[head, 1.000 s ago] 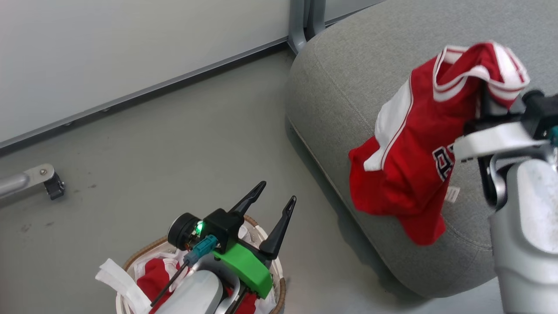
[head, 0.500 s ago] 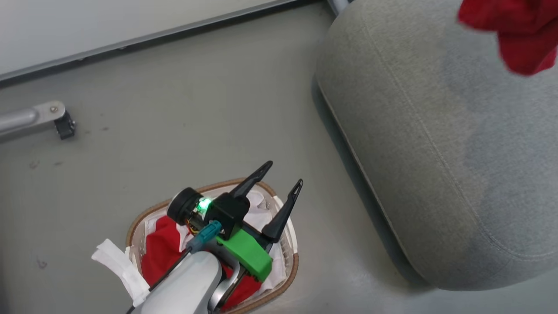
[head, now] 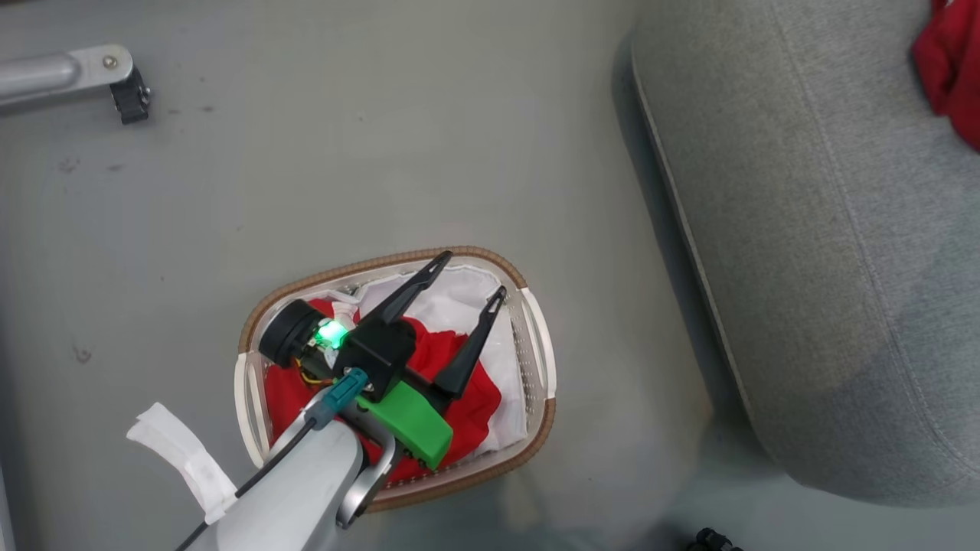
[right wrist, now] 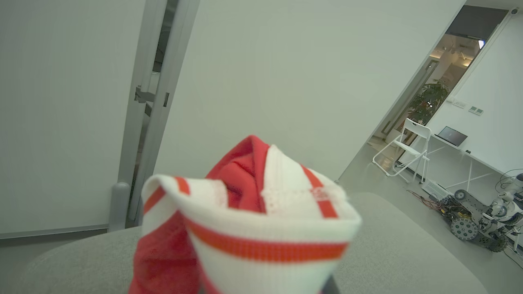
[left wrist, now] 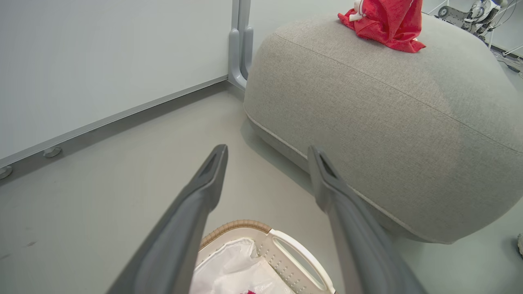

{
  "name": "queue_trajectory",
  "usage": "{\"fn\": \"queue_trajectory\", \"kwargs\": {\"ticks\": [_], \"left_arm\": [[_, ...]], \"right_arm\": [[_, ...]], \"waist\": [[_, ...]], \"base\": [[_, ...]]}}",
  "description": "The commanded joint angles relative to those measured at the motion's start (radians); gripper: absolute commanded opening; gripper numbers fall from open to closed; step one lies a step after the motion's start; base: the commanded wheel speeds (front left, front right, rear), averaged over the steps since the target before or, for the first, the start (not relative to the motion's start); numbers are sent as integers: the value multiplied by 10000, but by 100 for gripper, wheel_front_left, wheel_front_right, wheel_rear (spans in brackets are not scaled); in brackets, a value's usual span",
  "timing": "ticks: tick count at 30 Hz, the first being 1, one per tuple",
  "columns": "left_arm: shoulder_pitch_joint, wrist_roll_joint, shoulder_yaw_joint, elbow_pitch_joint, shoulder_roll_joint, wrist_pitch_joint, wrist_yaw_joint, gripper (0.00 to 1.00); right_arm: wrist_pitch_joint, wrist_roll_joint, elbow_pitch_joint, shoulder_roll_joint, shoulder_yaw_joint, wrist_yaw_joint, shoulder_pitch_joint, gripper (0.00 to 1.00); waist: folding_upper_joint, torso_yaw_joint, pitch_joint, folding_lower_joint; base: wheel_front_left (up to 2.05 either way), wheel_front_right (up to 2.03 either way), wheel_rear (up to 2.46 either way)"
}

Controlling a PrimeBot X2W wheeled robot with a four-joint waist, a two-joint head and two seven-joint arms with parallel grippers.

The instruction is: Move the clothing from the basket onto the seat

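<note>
Red clothing is lying in the basket at 6 o'clock, probably soft, light, best pinched at a fold. Left gripper is hovering wide open above it; right gripper is clamping another garment over the seat at 2 o'clock.

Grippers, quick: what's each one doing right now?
Left gripper: open, holding nothing, over the basket.
Right gripper: closed on the red-and-white clothing.

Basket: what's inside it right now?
Red clothing lies on the white liner inside the basket. The open left gripper and forearm cover the middle, so how many pieces are there cannot be told.
</note>
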Motion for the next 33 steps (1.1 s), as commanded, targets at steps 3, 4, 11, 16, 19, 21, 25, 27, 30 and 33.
{"fn": "queue_trajectory", "kwargs": {"ticks": [3, 4, 11, 16, 19, 21, 25, 27, 30, 33], "left_arm": [[174, 36, 27, -185, 214, 91, 120, 100], [213, 8, 38, -234, 264, 117, 141, 100], [299, -88, 149, -542, 518, 288, 314, 100], [419, -175, 154, -618, 559, 336, 411, 100], [477, -269, 139, -558, 511, 271, 425, 100], [577, -357, 149, -482, 400, 183, 442, 100], [742, -500, 185, -304, 271, 39, 453, 100], [803, -542, 220, -200, 187, -22, 459, 100], [964, -653, 274, -53, 48, -108, 461, 100], [1028, -744, 394, 51, -25, -154, 462, 100]], "right_arm": [[-123, -332, 680, 193, -63, -14, 648, 0], [-143, -393, 891, 305, -11, -14, 834, 0], [-171, -535, 1902, 876, 97, -14, 1375, 34], [-180, -294, 1681, 1113, 303, -14, 1786, 100], [-182, -141, 1297, 1172, 521, -14, 2329, 100], [-183, -32, 1025, 1275, 724, -14, 2810, 100], [-182, 222, 490, 1419, 1041, -14, 3738, 100], [-184, 380, 230, 1522, 1171, -14, 4160, 100], [-185, 633, -136, 1627, 1280, -14, 4815, 100], [-185, 875, -410, 1600, 1342, -14, 5323, 100]], "waist": [[-1, 200, 374, -2], [-1, 179, 380, -2], [-1, -110, 387, -2], [-1, -392, 257, -2], [-1, -517, 62, -2], [-1, -604, -187, -2], [-1, -777, -718, -2], [-1, -842, -996, -2], [-1, -878, -1408, -2], [-1, -872, -1745, -2]], "base": [[0, 0, 0], [0, 0, 0], [0, 0, 0], [0, 0, 0], [0, 0, 0], [0, 0, 0], [0, 0, 0], [0, 0, 0], [0, 0, 0], [0, 0, 0]]}}
